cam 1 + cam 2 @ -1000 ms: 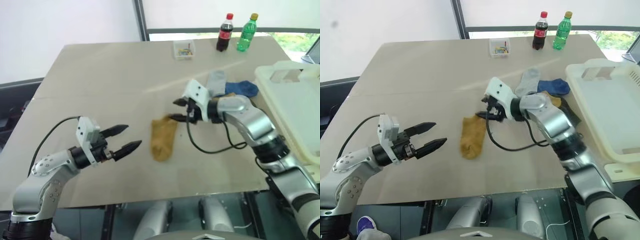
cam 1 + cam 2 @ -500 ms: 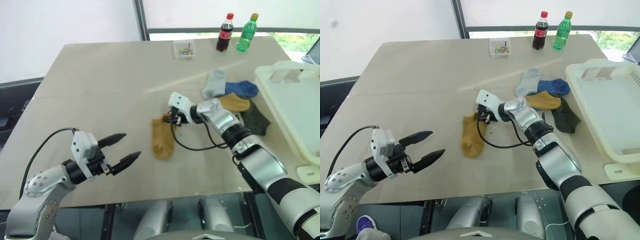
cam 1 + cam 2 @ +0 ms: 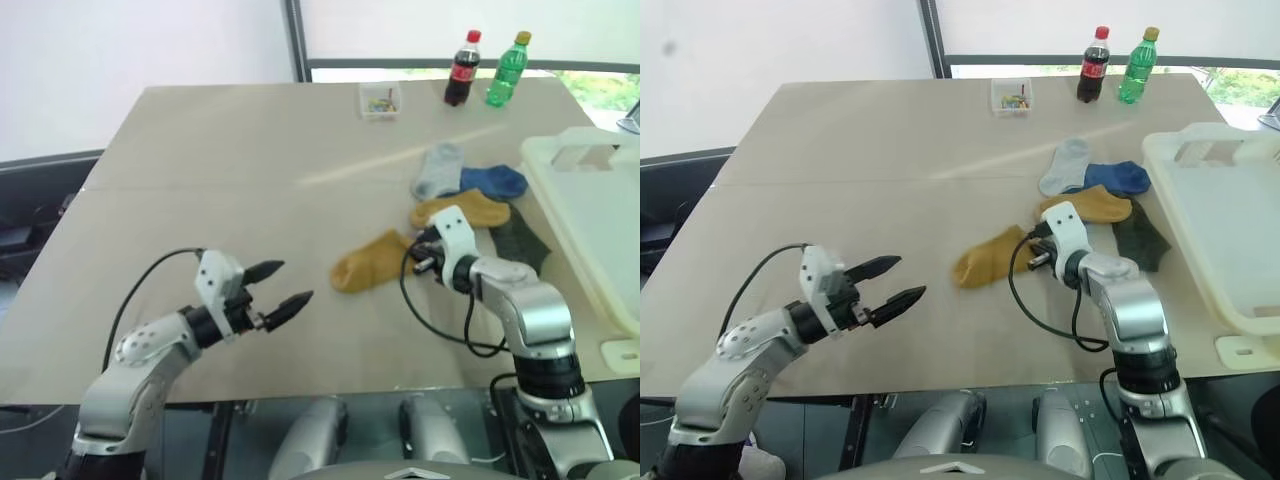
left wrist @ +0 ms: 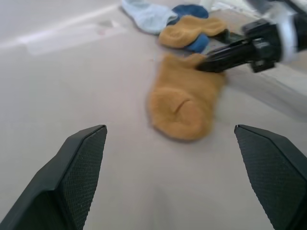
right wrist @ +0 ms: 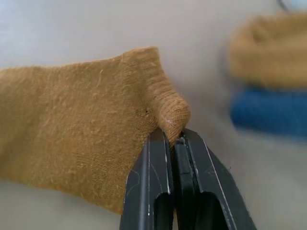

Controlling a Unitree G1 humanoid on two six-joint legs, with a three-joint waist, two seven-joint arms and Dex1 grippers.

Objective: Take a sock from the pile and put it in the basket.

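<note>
Item in hand: mustard-yellow sock (image 3: 372,273), lying flat on the surface left of the pile (image 3: 478,200), its cuff being pinched by the clenched right pincer (image 3: 416,256); judged best lifted well clear before swinging right over the basket (image 3: 592,205); left pincer (image 3: 285,285) hanging released.

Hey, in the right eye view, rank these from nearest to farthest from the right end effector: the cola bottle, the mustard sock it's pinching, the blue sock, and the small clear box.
From the right end effector:
1. Mustard sock, its cuff pinched in the shut end effector, lying toward the robot's left.
2. Blue sock, in the pile beyond it, toward the right.
3. Small clear box, near the table's far edge.
4. Cola bottle, at the far edge, right of the box.
</note>
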